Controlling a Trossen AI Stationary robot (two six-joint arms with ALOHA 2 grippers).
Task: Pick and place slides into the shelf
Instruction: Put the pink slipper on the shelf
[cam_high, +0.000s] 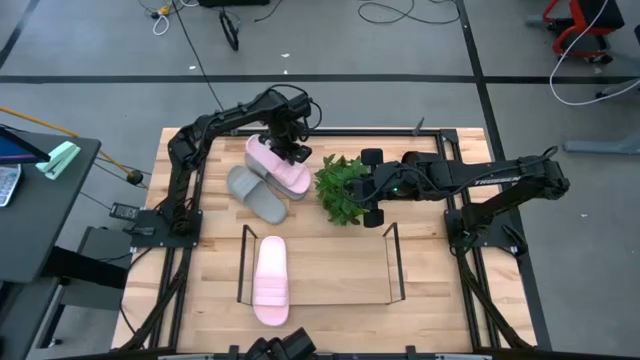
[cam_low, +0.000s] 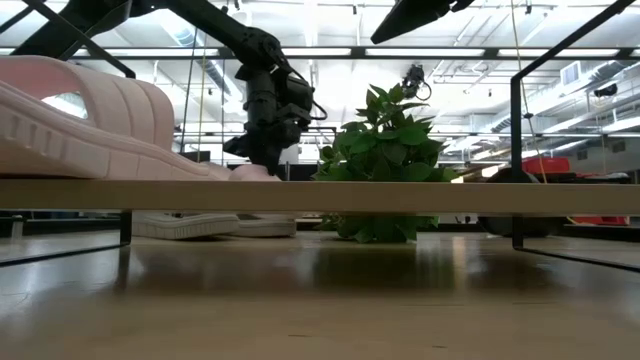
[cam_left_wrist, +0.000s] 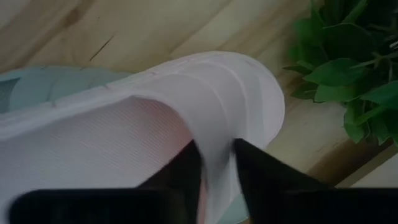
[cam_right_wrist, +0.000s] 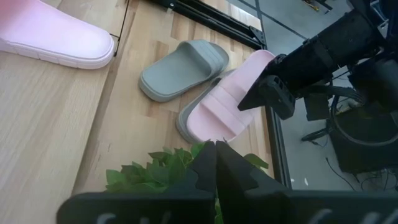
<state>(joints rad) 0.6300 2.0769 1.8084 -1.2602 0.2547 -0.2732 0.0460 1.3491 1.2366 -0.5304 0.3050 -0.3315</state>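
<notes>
A pale pink slide (cam_high: 276, 168) lies at the table's far side, partly on top of a grey slide (cam_right_wrist: 185, 121). The second grey slide (cam_high: 255, 194) rests sole-down on the wood beside them. The other pink slide (cam_high: 271, 282) sits on the left part of the shelf (cam_high: 393, 262) near the table's front edge. My left gripper (cam_high: 293, 150) is down on the far pink slide and shut on it. My right gripper (cam_high: 358, 190) is shut and hangs over the green plant (cam_high: 340, 188), empty. My left gripper (cam_left_wrist: 216, 171) pinches the pink slide's strap (cam_left_wrist: 214, 140) at its edge. One finger (cam_left_wrist: 183, 171) is under the strap on the footbed side and the other (cam_left_wrist: 258, 171) is outside it. The fingers come slanting down from above. The slide (cam_right_wrist: 224, 106) sits tilted on the grey one beneath.
The leafy plant (cam_right_wrist: 168, 171) stands just right of the slides, between the two arms. The shelf's upright side frames (cam_high: 243, 262) rise at the near middle of the table. A black frame (cam_high: 200, 150) edges the tabletop. Bare wood lies left of the shelf and on its right part.
</notes>
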